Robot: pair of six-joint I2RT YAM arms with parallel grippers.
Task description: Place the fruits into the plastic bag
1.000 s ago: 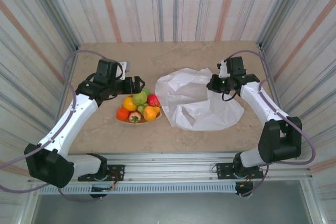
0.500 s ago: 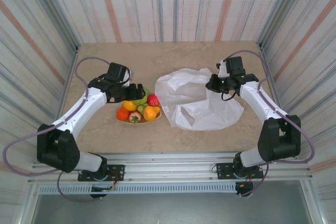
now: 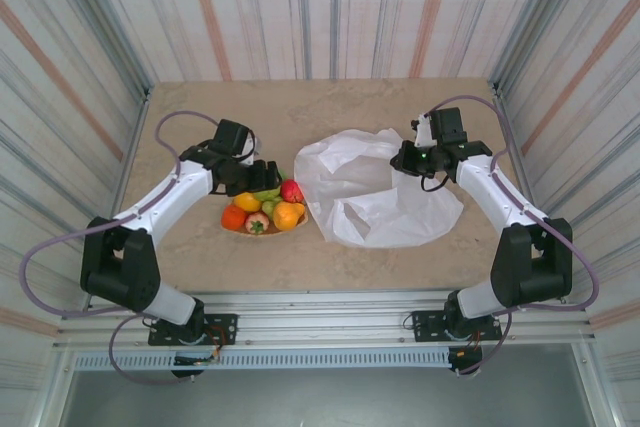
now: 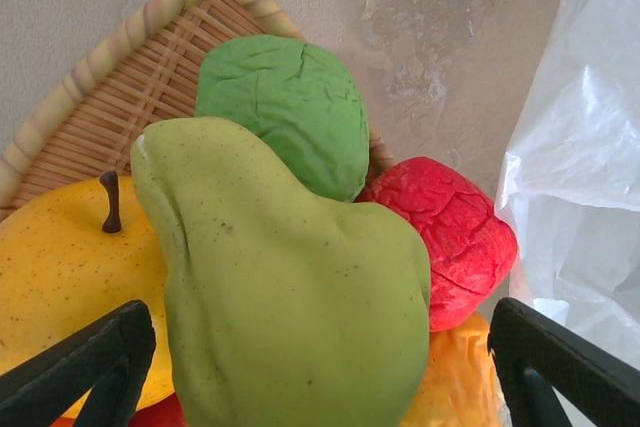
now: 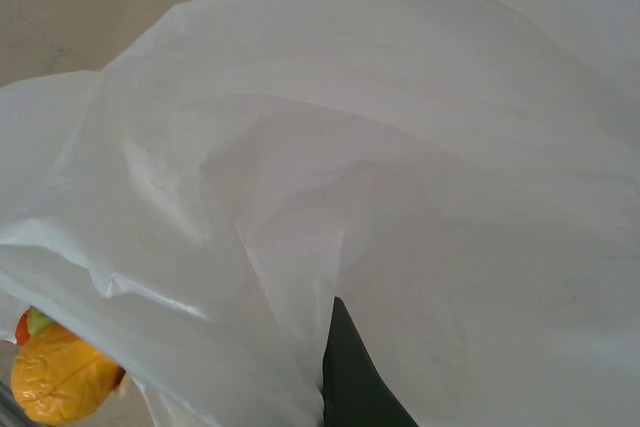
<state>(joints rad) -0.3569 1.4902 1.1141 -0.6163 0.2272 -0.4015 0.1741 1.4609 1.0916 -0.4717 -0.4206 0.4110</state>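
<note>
Pear, green, tops fruits on woven plate, sits between fingers of wide-open, empty left claw, long axis across closing line. Right claw clamped shut on plastic bag edge, right of plate.

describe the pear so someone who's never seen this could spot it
On the table, left of the white bag, sits a woven plate piled with fruit. The pear lies on top of the pile: smooth, light green, speckled, unlike the darker, wrinkled green fruit beside it.
</note>
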